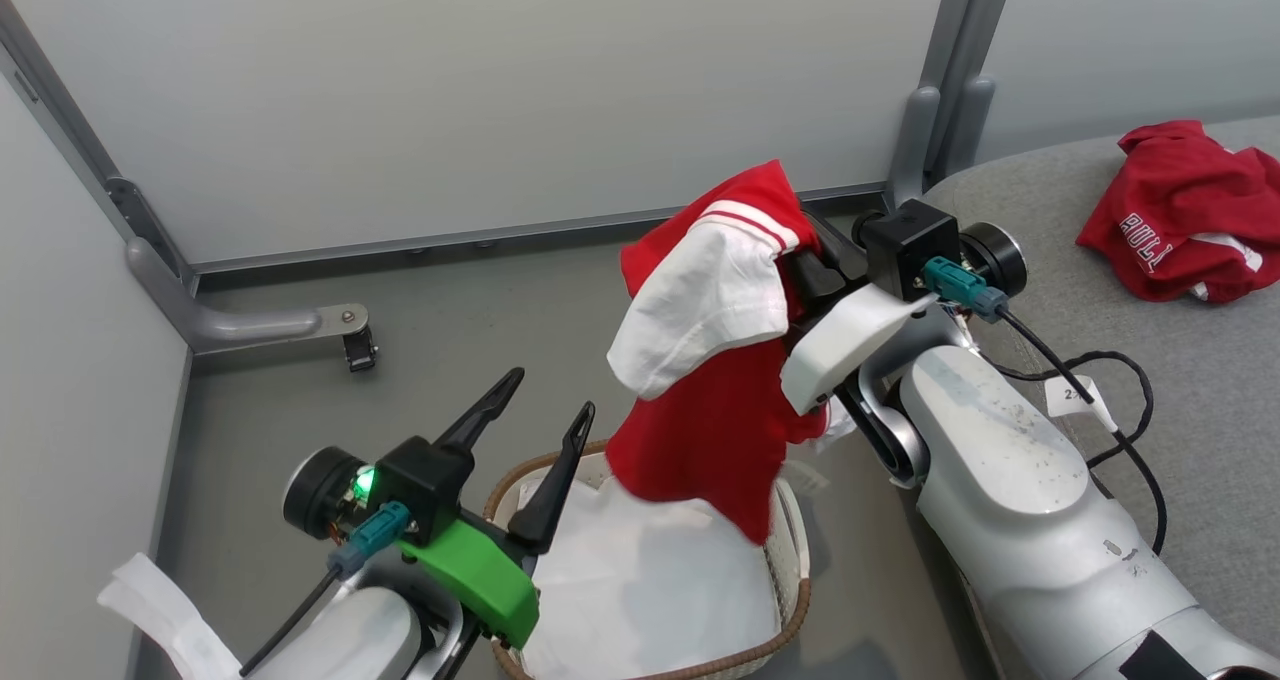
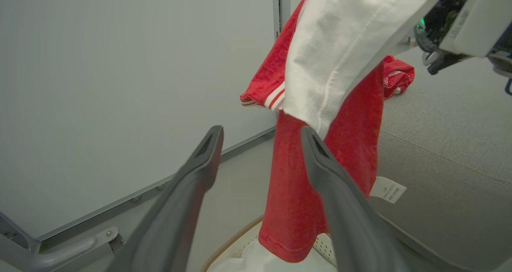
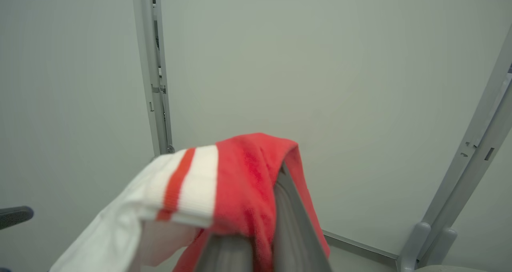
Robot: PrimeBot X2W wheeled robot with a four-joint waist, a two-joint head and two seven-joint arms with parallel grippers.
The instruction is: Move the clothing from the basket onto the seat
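The right jaws are pressed together on a fold of a red garment [image 1: 715, 420], pinching it near its white, striped sleeve. The cloth drapes over the fingers [image 3: 292, 232] and hangs in a long column above the basket [image 1: 797, 560]. Gripping it high lets most of its length come free of the basket. The hem hangs inside the basket, right of its centre, and I cannot tell whether it touches the white liner [image 1: 640, 580] or clears it. The liner lies inside the basket with no other red cloth on it.

The left jaws are spread wide with nothing between them. They are over the basket's left rim, fingers [image 1: 555, 480] pointing towards the hanging cloth. They seem placed there to keep clear while the other pair carries.

The seat [image 1: 1210, 400] lies to the right of the basket. A second garment [image 1: 1180, 210] is crumpled on it, well apart from the basket, so half the job looks done. The next move, I judge, is a swing rightward from the basket. It needs to be high enough that the trailing hem neither snags the rim nor drags the liner out.
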